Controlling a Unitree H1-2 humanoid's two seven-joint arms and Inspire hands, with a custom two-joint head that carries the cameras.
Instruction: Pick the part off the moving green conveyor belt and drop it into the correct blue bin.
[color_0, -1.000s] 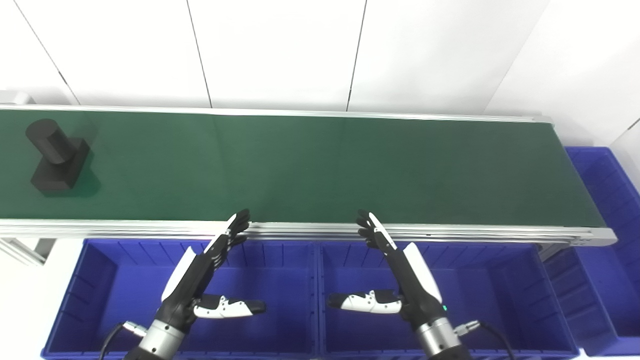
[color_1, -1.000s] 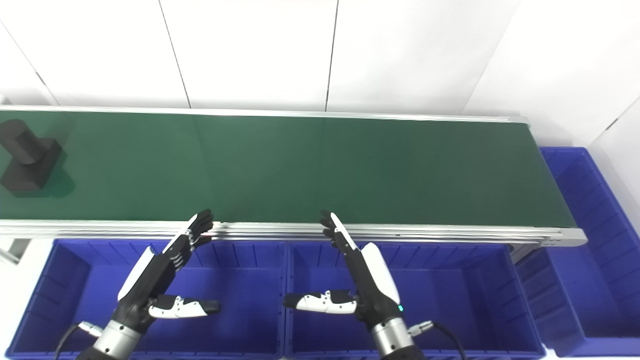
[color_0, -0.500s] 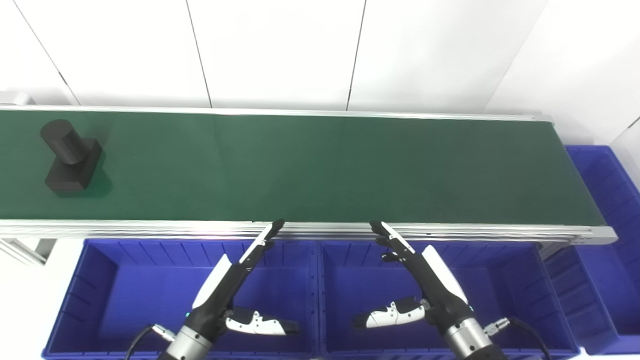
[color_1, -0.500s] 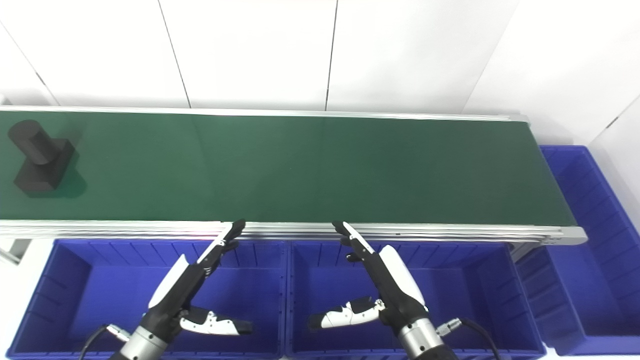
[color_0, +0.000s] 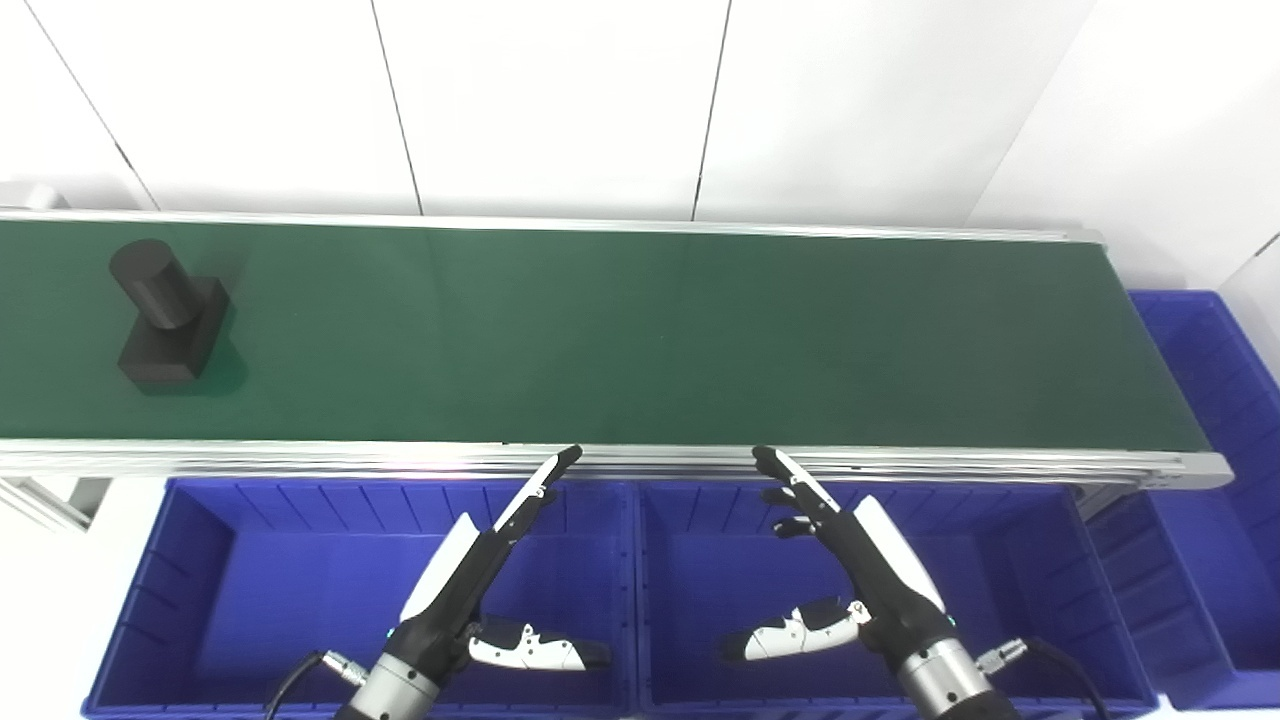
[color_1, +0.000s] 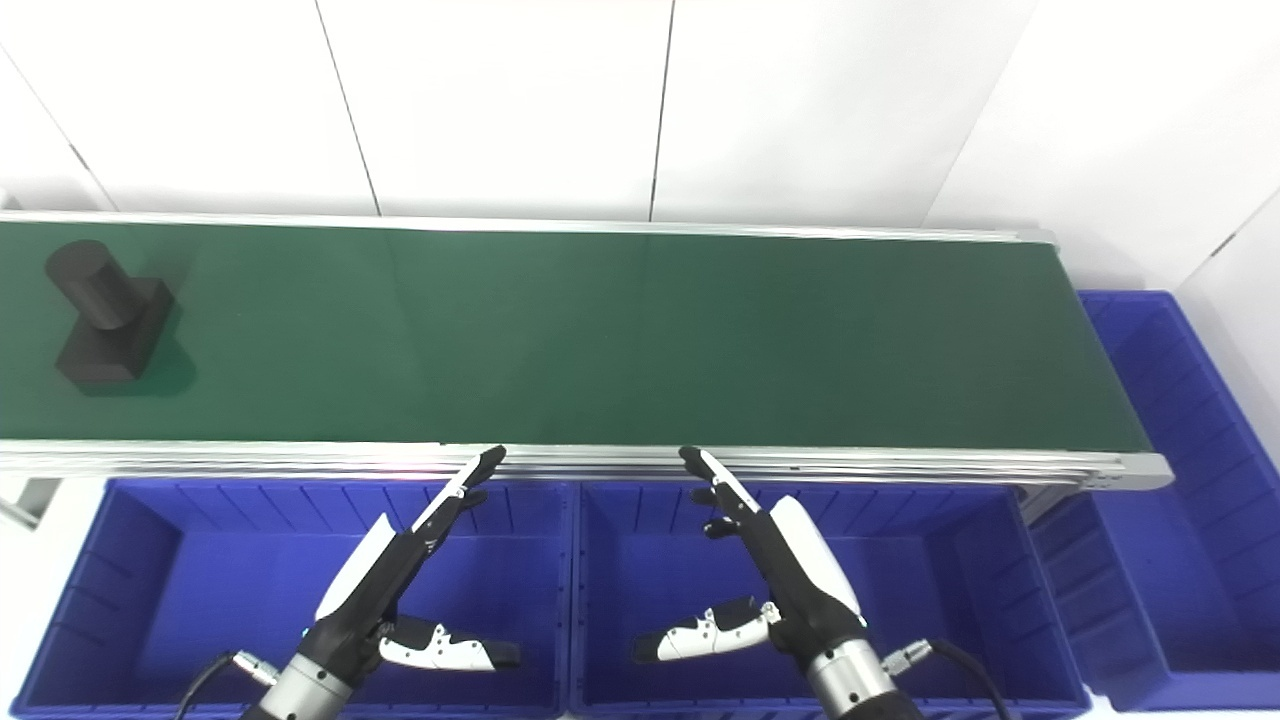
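Observation:
A black part (color_0: 168, 312), a cylinder on a square block, rides the green conveyor belt (color_0: 640, 340) at its far left. My left hand (color_0: 480, 570) hovers open over the left blue bin (color_0: 230, 590), fingers stretched toward the belt rail, thumb out to the right. Over the middle blue bin (color_0: 1020, 590) my right hand (color_0: 855, 560) is open too, thumb pointing left. Neither hand holds anything, and both are far right of the part.
A third blue bin (color_0: 1215, 400) sits past the belt's right end. An aluminium rail (color_0: 640, 462) runs along the belt's near edge, just beyond my fingertips. White wall panels stand behind the belt.
The part has travelled right along the belt. Both hands have shifted right and drawn back lower over the bins, still open.

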